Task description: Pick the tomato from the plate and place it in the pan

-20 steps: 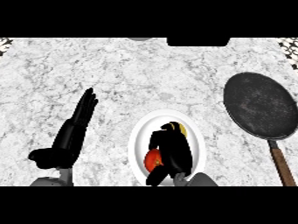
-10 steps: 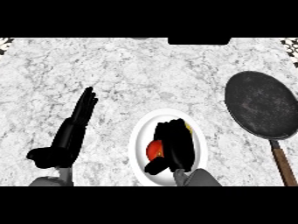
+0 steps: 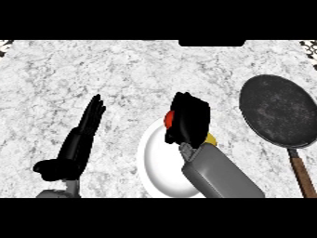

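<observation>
Lifted, round red tomato [image 3: 168,118] in right hand [image 3: 187,122].

Right hand [image 3: 187,122] curled, raised; left hand [image 3: 80,142] open, resting.

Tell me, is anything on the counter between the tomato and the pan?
Nothing visible. The right hand is curled around the tomato above the plate, and only bare counter lies toward the pan.

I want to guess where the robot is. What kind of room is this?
Most likely a kitchen. There is a marble counter, a dark frying pan with a wooden handle, and a white plate with a tomato that the right hand is holding.
</observation>
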